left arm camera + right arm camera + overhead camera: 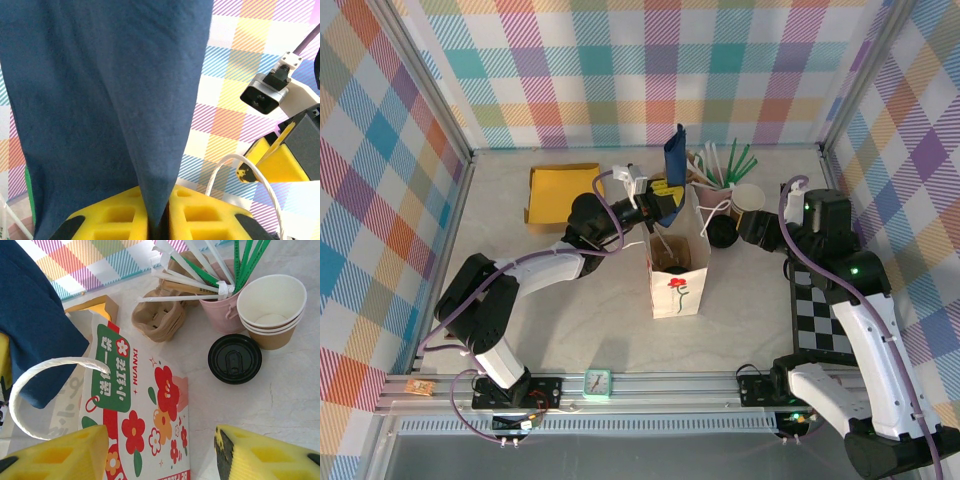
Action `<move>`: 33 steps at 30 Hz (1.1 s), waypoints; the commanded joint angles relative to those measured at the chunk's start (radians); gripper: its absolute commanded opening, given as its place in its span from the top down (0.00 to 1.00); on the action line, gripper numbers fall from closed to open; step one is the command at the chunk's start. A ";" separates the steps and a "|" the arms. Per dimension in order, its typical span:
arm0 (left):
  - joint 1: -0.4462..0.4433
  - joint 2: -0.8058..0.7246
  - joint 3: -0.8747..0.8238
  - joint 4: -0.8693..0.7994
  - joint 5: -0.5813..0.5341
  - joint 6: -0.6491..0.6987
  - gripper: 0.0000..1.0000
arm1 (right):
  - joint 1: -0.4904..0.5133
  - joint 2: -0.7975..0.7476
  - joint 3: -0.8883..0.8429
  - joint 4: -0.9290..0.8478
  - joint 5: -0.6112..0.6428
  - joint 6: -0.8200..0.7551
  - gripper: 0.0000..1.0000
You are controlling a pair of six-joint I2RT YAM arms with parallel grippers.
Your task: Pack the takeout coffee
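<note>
A white paper bag (678, 292) printed with red flowers stands open mid-table; its side shows in the right wrist view as the paper bag (135, 405). Just behind its mouth, my left gripper (667, 192) is shut on a dark blue cloth (677, 150) that sticks up above it. In the left wrist view the left gripper (165, 215) pinches the blue cloth (100, 100) between its yellow pads. My right gripper (160, 455) is open beside the bag's right side, nothing between its fingers. The takeout coffee is hidden from me. A loose black lid (234, 358) lies flat on the table.
Stacked unlidded brown cups (272, 310) and a pink pail (220, 315) of straws stand behind the lid, with a cardboard cup carrier (159, 315) to their left. A yellow box (563, 193) sits back left, and a checkered board (820, 320) near right.
</note>
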 commanded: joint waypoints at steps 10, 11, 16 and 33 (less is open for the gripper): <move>-0.003 -0.012 -0.003 0.005 -0.007 0.022 0.72 | -0.003 -0.031 -0.005 0.012 -0.005 0.009 0.41; -0.004 -0.014 -0.003 0.000 -0.004 0.022 0.71 | -0.003 -0.028 -0.005 0.014 -0.007 0.009 0.41; -0.004 -0.031 -0.012 -0.013 -0.006 0.033 0.71 | -0.003 -0.019 0.002 0.021 -0.018 0.013 0.41; -0.004 -0.080 -0.014 -0.139 -0.019 0.130 0.64 | -0.003 -0.028 -0.004 0.016 -0.016 0.011 0.41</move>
